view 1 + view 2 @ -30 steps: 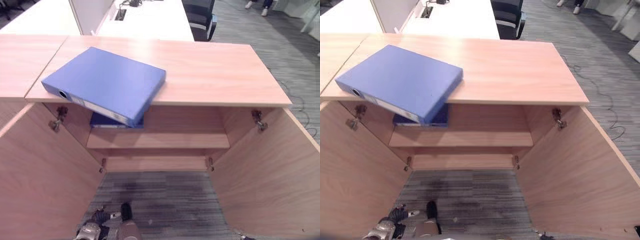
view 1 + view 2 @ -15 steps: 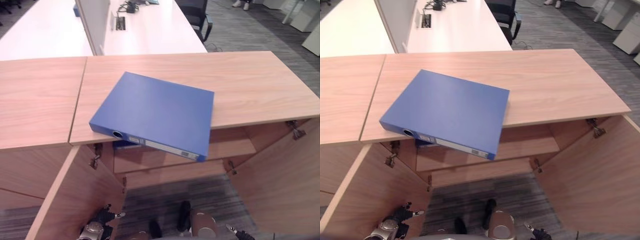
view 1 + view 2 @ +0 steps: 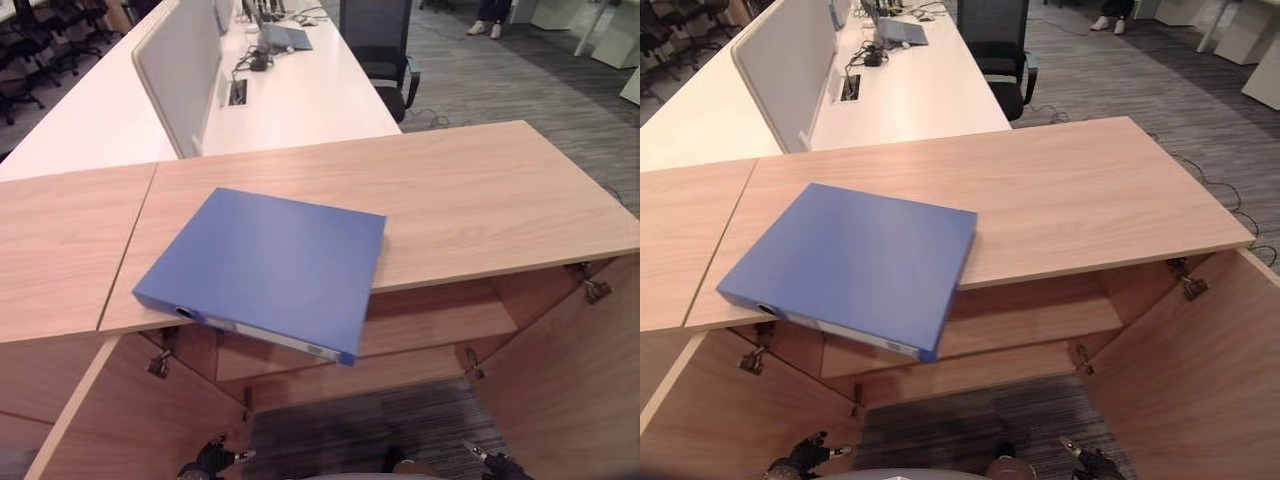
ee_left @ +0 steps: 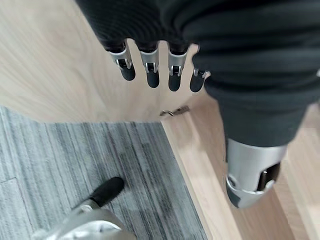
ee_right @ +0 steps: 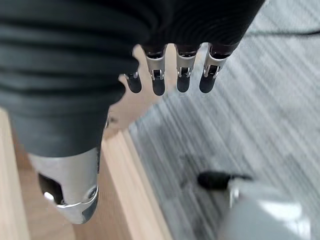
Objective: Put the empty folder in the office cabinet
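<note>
Wooden cabinet top [image 3: 480, 200] carries the blue folder [image 3: 265, 268] — stiff, light, overhanging; I'd grip that corner, both hands [image 4: 150, 62] [image 5: 170, 70] hanging open.

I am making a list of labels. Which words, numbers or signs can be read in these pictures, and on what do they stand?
No text can be read.
Folder: its spine carries a white label strip, with print too small to read.
Cabinet: it bears no lettering.

You've got grey striped carpet [image 3: 520, 75], long white desks [image 3: 300, 90] with a divider screen [image 3: 180, 70], black office chair [image 3: 375, 30] behind.
</note>
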Controlling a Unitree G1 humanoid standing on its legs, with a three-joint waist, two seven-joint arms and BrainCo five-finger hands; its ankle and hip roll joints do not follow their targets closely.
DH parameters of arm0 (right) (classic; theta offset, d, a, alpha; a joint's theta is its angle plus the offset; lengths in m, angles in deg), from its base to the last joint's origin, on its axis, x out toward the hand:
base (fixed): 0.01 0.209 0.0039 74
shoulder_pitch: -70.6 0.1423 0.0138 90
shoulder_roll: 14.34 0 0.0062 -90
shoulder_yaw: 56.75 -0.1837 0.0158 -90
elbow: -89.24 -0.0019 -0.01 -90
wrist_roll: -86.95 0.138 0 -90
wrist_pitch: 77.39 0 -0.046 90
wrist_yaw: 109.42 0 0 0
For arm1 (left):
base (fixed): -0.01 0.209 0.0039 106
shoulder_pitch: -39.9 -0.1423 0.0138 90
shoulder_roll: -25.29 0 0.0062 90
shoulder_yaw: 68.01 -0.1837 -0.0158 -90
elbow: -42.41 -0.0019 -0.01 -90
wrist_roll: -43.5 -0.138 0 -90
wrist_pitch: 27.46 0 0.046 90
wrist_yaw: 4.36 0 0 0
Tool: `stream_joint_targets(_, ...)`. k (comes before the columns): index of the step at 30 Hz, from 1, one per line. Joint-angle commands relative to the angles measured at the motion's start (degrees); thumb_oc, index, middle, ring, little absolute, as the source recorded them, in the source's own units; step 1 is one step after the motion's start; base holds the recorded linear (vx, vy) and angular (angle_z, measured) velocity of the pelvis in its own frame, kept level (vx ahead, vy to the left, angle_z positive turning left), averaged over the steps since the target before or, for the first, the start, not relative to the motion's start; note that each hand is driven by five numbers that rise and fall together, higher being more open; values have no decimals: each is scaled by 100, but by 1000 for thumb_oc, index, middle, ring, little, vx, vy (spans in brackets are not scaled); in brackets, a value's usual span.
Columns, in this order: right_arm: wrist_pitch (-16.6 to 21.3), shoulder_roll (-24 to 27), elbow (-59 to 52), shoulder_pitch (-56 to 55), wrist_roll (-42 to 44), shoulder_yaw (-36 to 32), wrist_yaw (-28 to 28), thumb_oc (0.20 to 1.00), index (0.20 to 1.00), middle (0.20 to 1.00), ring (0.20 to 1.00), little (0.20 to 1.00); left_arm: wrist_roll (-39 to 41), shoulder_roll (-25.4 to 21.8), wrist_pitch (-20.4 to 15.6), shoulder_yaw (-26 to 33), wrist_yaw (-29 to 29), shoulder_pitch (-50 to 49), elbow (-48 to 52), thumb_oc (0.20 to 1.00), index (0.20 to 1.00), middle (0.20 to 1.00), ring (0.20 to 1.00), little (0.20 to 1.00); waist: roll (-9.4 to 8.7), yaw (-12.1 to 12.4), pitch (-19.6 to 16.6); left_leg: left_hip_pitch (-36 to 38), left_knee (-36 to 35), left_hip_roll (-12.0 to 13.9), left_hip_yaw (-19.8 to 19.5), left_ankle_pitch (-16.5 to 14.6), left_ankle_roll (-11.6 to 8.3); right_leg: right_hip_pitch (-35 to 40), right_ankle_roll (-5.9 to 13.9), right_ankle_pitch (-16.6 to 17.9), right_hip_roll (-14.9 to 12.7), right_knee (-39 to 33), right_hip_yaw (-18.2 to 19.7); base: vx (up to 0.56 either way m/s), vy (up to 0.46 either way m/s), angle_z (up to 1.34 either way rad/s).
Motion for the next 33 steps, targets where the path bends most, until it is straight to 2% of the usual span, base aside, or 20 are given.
stream_joint_targets(1,35,-27,307,277,-70,-31,-67,1000,1000,1000,1000,1000,3,-151,-110,294,89,345,-195,1000,1000,1000,1000,1000,-206,22,360,-100,-369,429,-230,577,-585,559,726,-78,-543,-37,-52,0,0,0)
stream_joint_targets(6,39,-35,267,288,-44,-47,-59,1000,1000,1000,1000,1000,-20,-198,-87,285,93,366,-203,1000,1000,1000,1000,1000,-276,49,436,-118,-386,436,-233,563,-543,378,761,-53,-564,216,-36,-87,29,-3)
stream_joint_targets(7,54,-87,137,483,64,22,-23,1000,1000,1000,1000,1000,51,-315,-74,246,124,494,-133,1000,1000,1000,1000,1000,-302,89,769,-263,-390,598,-112,614,-482,-425,1116,326,-794,1319,-176,-272,11,-19)
stream_joint_targets(8,53,-87,138,492,65,21,-23,1000,1000,1000,1000,1000,51,-315,-73,249,123,502,-135,1000,1000,1000,1000,1000,-309,98,762,-282,-387,591,-102,615,-479,-472,1115,309,-811,1369,-157,-345,-23,-27)
stream_joint_targets(10,82,-134,67,551,155,43,23,1000,1000,1000,1000,1000,-2,-370,-78,155,118,602,-96,1000,1000,1000,1000,1000,-229,41,842,-518,-273,743,-143,710,-486,-728,1120,238,-607,1913,344,-133,-32,-27)
stream_joint_targets(11,95,-153,34,566,214,35,22,1000,1000,1000,1000,1000,-17,-389,-80,114,107,625,-69,1000,1000,1000,1000,1000,-197,20,873,-561,-230,762,-183,728,-464,-714,1120,97,-538,2106,585,-80,1,-9)
stream_joint_targets(12,94,-154,34,570,215,33,22,1000,1000,1000,1000,1000,-17,-391,-80,115,107,629,-69,1000,1000,1000,1000,1000,-190,29,860,-589,-220,774,-176,738,-464,-731,1120,131,-523,2078,590,-142,-6,5)
stream_joint_targets(13,131,-181,7,561,293,36,15,1000,1000,1000,1000,1000,-14,-426,-82,80,91,650,-82,1000,1000,1000,1000,1000,-151,65,878,-704,-116,784,-209,783,-411,-531,1108,-97,-665,2396,783,-157,-50,5)
stream_joint_targets(16,142,-196,4,509,215,47,-7,1000,1000,1000,1000,1000,111,-442,-97,132,100,634,-61,1000,1000,1000,1000,1000,-185,229,719,-955,-39,841,-260,944,-478,-107,968,-76,-866,2167,850,-133,-192,-3)
stream_joint_targets(17,116,-195,45,455,142,51,3,1000,1000,1000,1000,1000,123,-427,-108,146,96,584,-67,1000,1000,1000,1000,1000,-279,350,556,-1086,2,812,-295,1009,-546,331,925,-414,-784,1597,934,-51,-218,-8)
stream_joint_targets(18,116,-198,44,449,141,50,4,1000,1000,1000,1000,1000,123,-430,-108,143,96,579,-65,1000,1000,1000,1000,1000,-283,344,557,-1079,5,811,-304,1005,-552,357,921,-415,-782,1575,919,-50,-268,2)
stream_joint_targets(21,84,-189,107,466,-16,147,-23,1000,1000,1000,1000,1000,196,-366,-109,272,131,515,-164,1000,1000,1000,1000,1000,-281,498,443,-1178,107,969,-275,1150,-717,794,872,-785,-668,675,734,-43,-273,-7)
stream_joint_targets(24,89,-102,66,442,-112,218,-38,1000,1000,1000,1000,1000,331,-260,-131,420,184,390,-226,1000,1000,1000,1000,1000,-195,523,450,-1218,107,1191,-317,1403,-918,1041,757,-813,-456,136,715,-40,-290,-25)
stream_joint_targets(27,111,34,78,442,-101,181,-44,1000,1000,1000,1000,1000,346,-105,-139,431,169,297,-323,1000,1000,1000,1000,1000,-36,469,518,-1252,5,1376,-373,1707,-1120,1263,677,-805,-267,-299,588,-48,-248,19)
stream_joint_targets(28,106,82,72,448,-87,147,-45,1000,1000,1000,1000,1000,337,-71,-123,417,156,305,-323,1000,1000,1000,1000,1000,12,450,528,-1265,-59,1408,-386,1787,-1154,1288,662,-818,-236,-382,554,-82,-156,25)
stream_joint_targets(30,109,207,111,429,-78,94,-113,1000,1000,1000,1000,1000,349,-7,-126,351,179,376,-308,1000,1000,1000,1000,1000,99,442,654,-1393,-103,1512,-510,2094,-1362,1346,621,-838,-222,-455,471,-143,-71,29)
stream_joint_targets(31,117,243,121,446,-68,86,-124,1000,1000,1000,1000,1000,370,2,-126,325,178,435,-311,1000,1000,1000,1000,1000,100,418,705,-1453,-88,1517,-624,2118,-1407,1313,580,-798,-167,-550,449,-339,-167,33)
stream_joint_targets(32,134,306,158,448,-75,105,-142,1000,1000,1000,1000,1000,429,18,-157,272,169,553,-289,1000,1000,1000,1000,1000,-27,351,787,-1468,279,1305,-1077,1668,-1305,1150,505,-695,-186,-537,459,-438,-210,37)
stream_joint_targets(33,141,332,204,410,-94,112,-138,1000,1000,1000,1000,1000,404,30,-187,214,191,627,-287,1000,1000,1000,1000,1000,-134,236,769,-1346,699,1023,-1339,1118,-1167,977,459,-573,-263,-517,448,-383,-172,21)
